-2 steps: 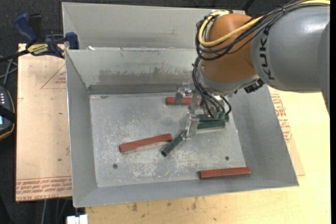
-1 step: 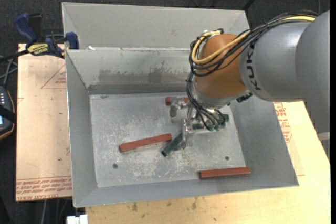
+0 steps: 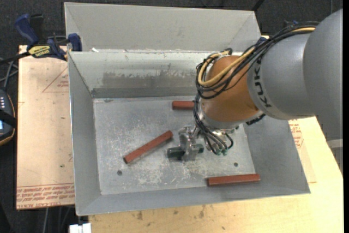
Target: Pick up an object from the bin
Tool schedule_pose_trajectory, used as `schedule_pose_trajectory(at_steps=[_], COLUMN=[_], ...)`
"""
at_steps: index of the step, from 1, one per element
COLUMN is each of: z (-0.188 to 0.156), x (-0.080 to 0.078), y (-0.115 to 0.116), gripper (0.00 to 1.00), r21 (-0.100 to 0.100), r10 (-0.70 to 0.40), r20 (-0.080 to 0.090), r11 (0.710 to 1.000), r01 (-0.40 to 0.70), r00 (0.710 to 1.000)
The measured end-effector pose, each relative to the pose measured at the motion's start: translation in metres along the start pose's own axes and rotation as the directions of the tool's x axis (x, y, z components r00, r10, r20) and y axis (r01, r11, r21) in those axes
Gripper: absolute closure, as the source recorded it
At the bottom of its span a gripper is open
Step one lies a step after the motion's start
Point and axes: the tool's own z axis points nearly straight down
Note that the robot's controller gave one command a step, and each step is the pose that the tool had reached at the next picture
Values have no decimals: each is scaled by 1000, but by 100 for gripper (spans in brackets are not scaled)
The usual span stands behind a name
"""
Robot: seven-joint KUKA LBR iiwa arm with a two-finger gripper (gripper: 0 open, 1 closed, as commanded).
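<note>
Beside gripper (image 3: 189, 145), just left: small dark piece
Claw state: cannot tell
Long brown stick (image 3: 148, 147): further left of gripper
Short brown stick (image 3: 182, 105): behind gripper
Third brown stick (image 3: 233, 179): front-right of gripper

Just below the middle of the frame, a reddish-brown stick (image 3: 182, 105) shows only its left end; the rest of it runs in behind the orange cover (image 3: 226, 96) on the wrist. That cover and the grey arm (image 3: 305, 73) also hide a patch of the floor of the bin (image 3: 82, 133) right of centre, and the arm itself is cut off by the right edge of the frame. Just below centre, the gripper (image 3: 189, 148) is a small knot of metal and looped cables (image 3: 222, 143), too tangled to read. A small dark piece (image 3: 175, 154) sits against its left side; its kind cannot be told, nor whether it belongs to the gripper or to the bin.
</note>
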Motion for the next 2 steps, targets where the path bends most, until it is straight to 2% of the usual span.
schedule_pose_trajectory(at_steps=[1, 2], z=[0, -133], x=[0, -19], y=[0, -5], gripper=[100, 100], r21=[0, 1], r10=[1, -29], r20=[0, 3], r11=[1000, 1000], r01=[-1, 29], r00=[1000, 1000])
